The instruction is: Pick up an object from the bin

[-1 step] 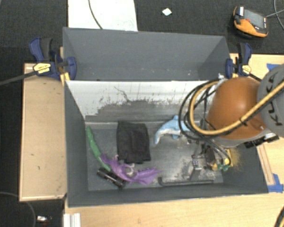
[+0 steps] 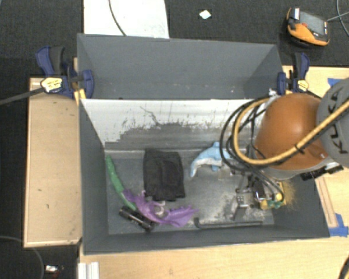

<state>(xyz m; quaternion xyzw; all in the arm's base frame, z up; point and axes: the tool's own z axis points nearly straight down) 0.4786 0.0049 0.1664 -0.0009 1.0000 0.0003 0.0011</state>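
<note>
My gripper (image 2: 242, 203) hangs low over the right part of the bin floor, under the orange wrist cover. Nothing shows in its grasp. A light blue, curved plastic toy (image 2: 205, 159) lies just up and left of it, partly under the cables. A thin dark rod (image 2: 227, 222) lies flat along the bin's front wall, directly below the gripper. The grey floor under the gripper is scuffed and bare.
A black rectangular pad (image 2: 163, 174) lies mid-bin. Below it a purple floppy piece (image 2: 164, 213) rests beside a small black clip (image 2: 135, 217). A green stick (image 2: 114, 178) leans along the left wall. The arm and its cables cover the bin's right side.
</note>
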